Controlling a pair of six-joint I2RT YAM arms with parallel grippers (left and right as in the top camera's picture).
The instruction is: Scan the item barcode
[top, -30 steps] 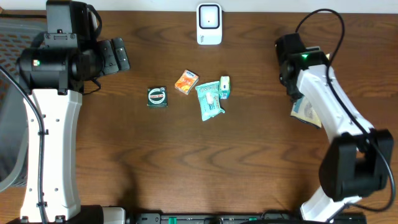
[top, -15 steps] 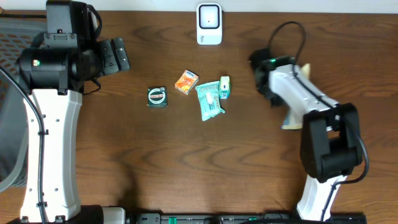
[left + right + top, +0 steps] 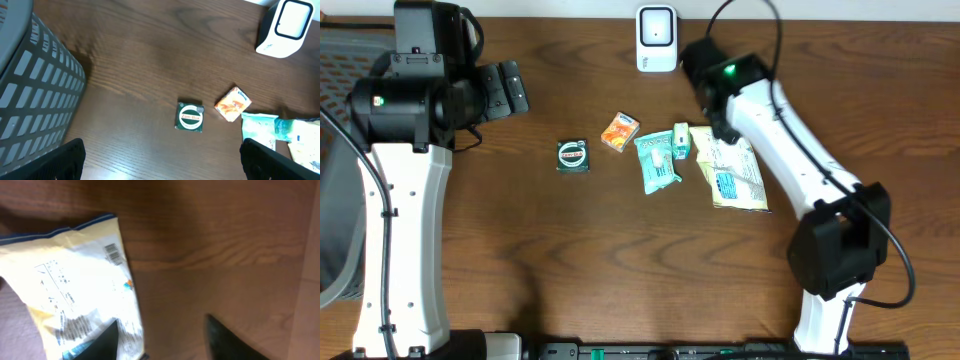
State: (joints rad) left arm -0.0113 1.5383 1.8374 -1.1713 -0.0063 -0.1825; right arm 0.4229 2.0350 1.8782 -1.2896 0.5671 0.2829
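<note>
Overhead: yellow packet (image 3: 735, 172) flat on tabletop (image 3: 520, 260), partly under right arm (image 3: 770, 130), just right of small green box (image 3: 681, 140) and teal pouch (image 3: 656, 162); orange box (image 3: 619, 131), green tin (image 3: 573, 155) further left; scanner (image 3: 657, 38) at far edge, apart from packet; left tool (image 3: 506, 90) well apart from items.
Left wrist: left tool fingers (image 3: 60, 160) at both lower corners, spread wide, empty; basket (image 3: 35, 100) at left.
Right wrist: right tool (image 3: 162, 342) parted, bare wood between fingers, nothing clamped; packet's lower edge runs behind one finger, barcode (image 3: 114, 254) facing up.
</note>
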